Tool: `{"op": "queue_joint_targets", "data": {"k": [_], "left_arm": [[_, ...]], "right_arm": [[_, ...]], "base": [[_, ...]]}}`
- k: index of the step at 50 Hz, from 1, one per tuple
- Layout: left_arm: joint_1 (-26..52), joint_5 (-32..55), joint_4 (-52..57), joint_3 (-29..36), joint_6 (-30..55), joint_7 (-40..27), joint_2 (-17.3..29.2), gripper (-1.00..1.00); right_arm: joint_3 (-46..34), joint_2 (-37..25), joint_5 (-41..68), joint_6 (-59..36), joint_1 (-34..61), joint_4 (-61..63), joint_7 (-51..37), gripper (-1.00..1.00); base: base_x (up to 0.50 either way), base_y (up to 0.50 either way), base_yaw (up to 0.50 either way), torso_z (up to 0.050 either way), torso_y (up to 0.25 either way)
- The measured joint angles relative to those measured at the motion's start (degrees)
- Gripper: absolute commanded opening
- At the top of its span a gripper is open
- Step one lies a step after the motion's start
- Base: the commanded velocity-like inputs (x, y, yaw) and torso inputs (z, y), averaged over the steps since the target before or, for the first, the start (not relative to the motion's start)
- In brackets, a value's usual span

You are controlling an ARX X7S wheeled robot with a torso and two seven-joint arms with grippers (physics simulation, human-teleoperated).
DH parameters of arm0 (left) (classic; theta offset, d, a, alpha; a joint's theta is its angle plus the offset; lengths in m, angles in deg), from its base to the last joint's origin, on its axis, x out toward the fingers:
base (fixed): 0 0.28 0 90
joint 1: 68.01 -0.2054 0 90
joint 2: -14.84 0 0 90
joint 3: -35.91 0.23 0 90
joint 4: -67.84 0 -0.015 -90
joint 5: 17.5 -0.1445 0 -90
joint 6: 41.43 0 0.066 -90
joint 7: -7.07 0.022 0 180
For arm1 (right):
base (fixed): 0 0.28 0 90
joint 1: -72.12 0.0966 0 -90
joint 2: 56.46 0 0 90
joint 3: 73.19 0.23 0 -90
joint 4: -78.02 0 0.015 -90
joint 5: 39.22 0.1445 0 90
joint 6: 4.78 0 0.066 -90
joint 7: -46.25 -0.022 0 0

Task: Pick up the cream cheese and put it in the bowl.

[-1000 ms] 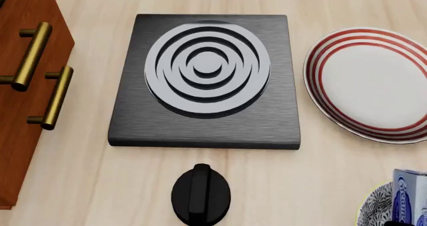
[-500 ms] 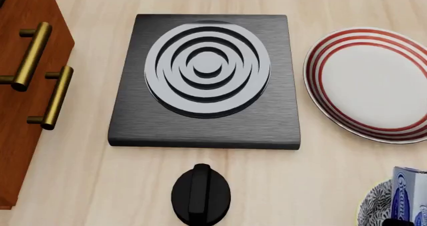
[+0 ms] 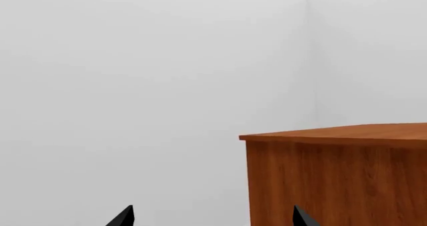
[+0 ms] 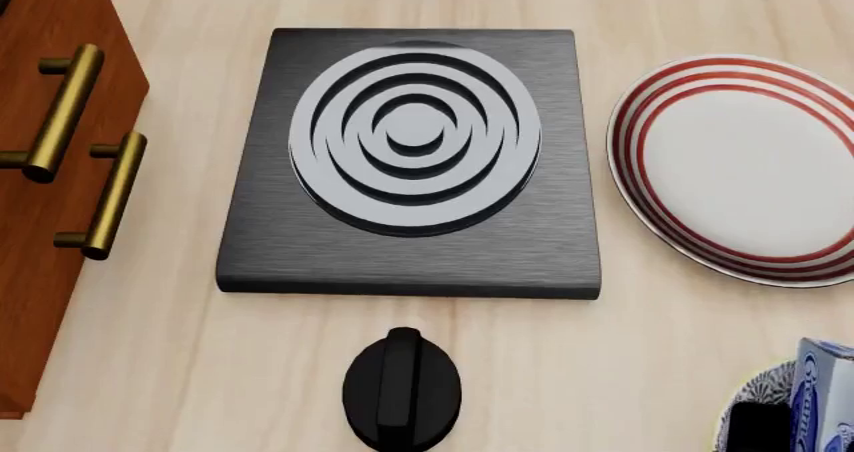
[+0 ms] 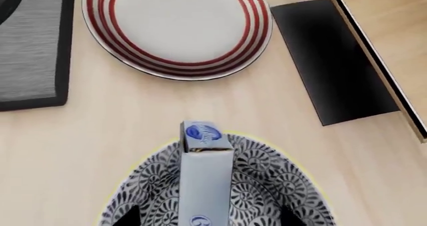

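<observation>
The cream cheese (image 5: 205,178) stands tilted in the bowl (image 5: 267,181), its lower end down among the grey-and-white floral pattern and its logo end leaning out over the far rim. In the head view the same pair shows only at the near right corner: a slice of the bowl (image 4: 761,397) with the blue box (image 4: 823,392) rising out of it, and a dark part of the right arm just in front.

The right gripper (image 5: 203,217) sits directly over the bowl. Its two dark tips show on either side of the box with patterned ceramic visible between each tip and the carton, so the jaws look parted and clear of the box rather than clamped on it. The left gripper (image 3: 212,220) is off to the left beside the wooden cabinet (image 3: 347,176), pointing at a blank wall; its tips stand well apart and hold nothing.

By my reading, the placing is essentially done: the box is inside the bowl and apparently let go. What is left is to lift the right arm away without brushing the leaning carton, which could tip over the rim. The red-striped plate (image 4: 747,167) and the burner (image 4: 414,137) on the surface play no part.
</observation>
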Motion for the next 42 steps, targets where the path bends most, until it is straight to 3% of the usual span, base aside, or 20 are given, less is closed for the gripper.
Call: {"op": "queue_joint_targets", "data": {"k": [25,42], "left_arm": [[0.1,0.07,-0.1,0.12,0.29,0.1,0.06,1.0],[0.46,-0.13,-0.31,0.65,0.81,0.34,0.33,1.0]], "right_arm": [[6.86,-5.56,4.55,-6.83,8.38,9.7,-5.57,1.0],[8.43,-8.27,5.03,-4.53,9.82,16.58,-8.32,1.0]], "base": [[0.0,0.0,0.0,0.0,0.0],[0.0,0.0,0.0,0.0,0.0]]}}
